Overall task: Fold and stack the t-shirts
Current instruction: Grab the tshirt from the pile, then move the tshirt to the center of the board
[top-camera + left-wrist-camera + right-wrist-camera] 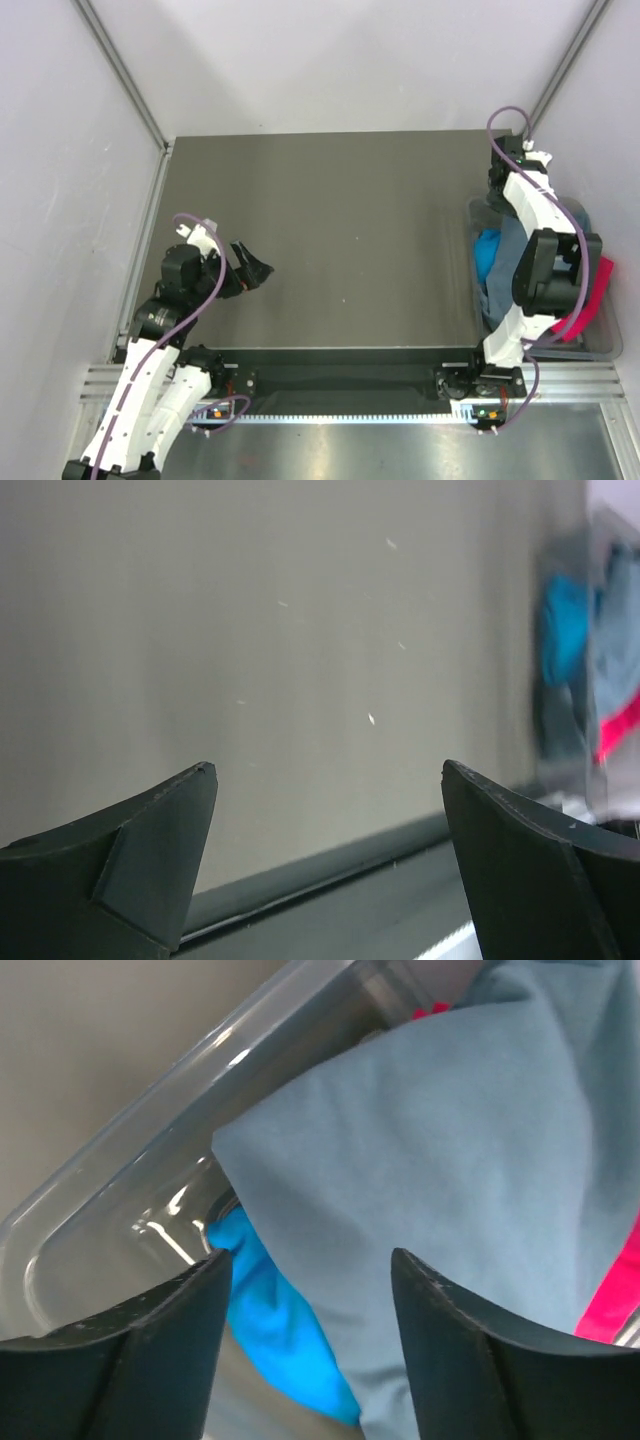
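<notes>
- what do your claws hold?
- nothing. my left claw is spread wide and empty, well above the grey table. my right claw is partly open, jaws apart and gripping nothing, just above cloth.
- where are the t-shirts?
- all three lie heaped in the clear plastic tub at the table's right edge. the slate-blue t-shirt lies on top, right under my right claw. the turquoise t-shirt pokes out beneath it, and the magenta t-shirt shows along its far side.
</notes>
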You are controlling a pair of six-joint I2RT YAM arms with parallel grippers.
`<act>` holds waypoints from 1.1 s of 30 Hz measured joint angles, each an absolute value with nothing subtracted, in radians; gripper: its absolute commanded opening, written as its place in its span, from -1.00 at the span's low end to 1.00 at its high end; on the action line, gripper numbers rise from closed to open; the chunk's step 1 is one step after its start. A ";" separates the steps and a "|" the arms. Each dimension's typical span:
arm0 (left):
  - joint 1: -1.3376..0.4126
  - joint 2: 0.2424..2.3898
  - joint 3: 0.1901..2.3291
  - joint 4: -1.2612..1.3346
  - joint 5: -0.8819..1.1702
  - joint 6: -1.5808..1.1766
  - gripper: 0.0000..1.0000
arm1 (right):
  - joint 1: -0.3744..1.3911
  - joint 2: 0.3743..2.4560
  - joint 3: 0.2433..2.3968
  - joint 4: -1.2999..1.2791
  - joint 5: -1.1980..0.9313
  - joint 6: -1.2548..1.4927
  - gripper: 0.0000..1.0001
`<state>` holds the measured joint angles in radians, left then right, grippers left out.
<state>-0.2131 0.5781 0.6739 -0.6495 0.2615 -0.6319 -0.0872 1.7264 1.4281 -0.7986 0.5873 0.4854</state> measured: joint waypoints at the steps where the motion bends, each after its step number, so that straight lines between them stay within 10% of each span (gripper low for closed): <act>1: -0.216 0.579 0.677 -0.647 0.292 -0.612 0.89 | -0.087 1.745 1.429 -0.793 0.589 0.469 0.35; 4: -0.218 0.579 0.693 -0.647 0.360 -0.560 0.80 | -0.087 1.801 1.429 -0.783 0.606 0.439 0.22; 8: -0.219 0.584 0.719 -0.652 0.404 -0.519 0.58 | -0.087 1.861 1.441 -0.796 0.680 0.426 -0.99; 9: -0.221 0.592 0.736 -0.659 0.411 -0.503 0.54 | -0.087 1.861 1.447 -0.804 0.699 0.421 -1.00; 12: -0.229 0.614 0.780 -0.667 0.412 -0.476 0.60 | -0.080 1.858 1.519 -0.857 0.764 0.426 -1.00; 13: -0.231 0.621 0.793 -0.667 0.412 -0.470 0.96 | -0.077 1.851 1.568 -0.874 0.801 0.417 -1.00; 29: -0.236 0.680 0.978 -0.627 0.429 -0.643 0.78 | 0.716 1.321 1.963 -0.624 0.634 0.250 -0.97; 31: -0.236 0.673 0.986 -0.600 0.426 -0.669 0.84 | 0.723 1.212 1.837 -0.575 0.556 0.323 -0.72; 33: -0.236 0.670 1.001 -0.583 0.413 -0.692 0.95 | 0.722 1.117 1.689 -0.540 0.493 0.393 0.26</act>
